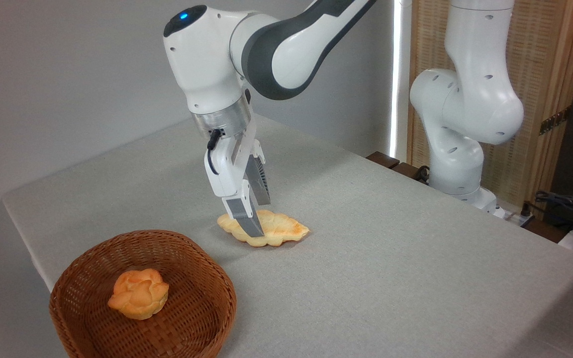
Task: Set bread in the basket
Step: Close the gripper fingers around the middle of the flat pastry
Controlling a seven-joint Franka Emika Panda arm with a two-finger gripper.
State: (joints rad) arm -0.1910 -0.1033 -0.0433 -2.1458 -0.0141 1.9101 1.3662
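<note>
The bread point(271, 228) lies flat on the grey table point(391, 258), a long, leaf-shaped braided loaf, pale gold with toasted patches, stretched left to right. It sits outside the basket point(87, 318), a little beyond the far right of its rim, with a strip of bare cloth between the two.

The gripper point(254, 219) points down over the left part of the loaf. Its two ribbed grey fingers point(244, 217) are spread apart, one in front of the loaf and one behind it, so the bread lies between them. The near finger's tip reaches down to the loaf's front edge; whether it presses on the crust I cannot tell. The jaws are apart, not clamped on anything.

The basket is round, shallow, woven of reddish-brown wicker, and stands at the near left corner of the table. Inside it, near the middle, rests a small orange-gold flower-shaped bun point(139, 293); the rest of the basket floor is bare weave.

The white arm point(276, 44) leans in from the upper right, and its base point(460, 149) stands at the far edge of the table. Behind that is a wooden screen point(545, 89), and cables point(565, 204) lie at the far right. Nothing stands on the cloth between loaf and basket.
</note>
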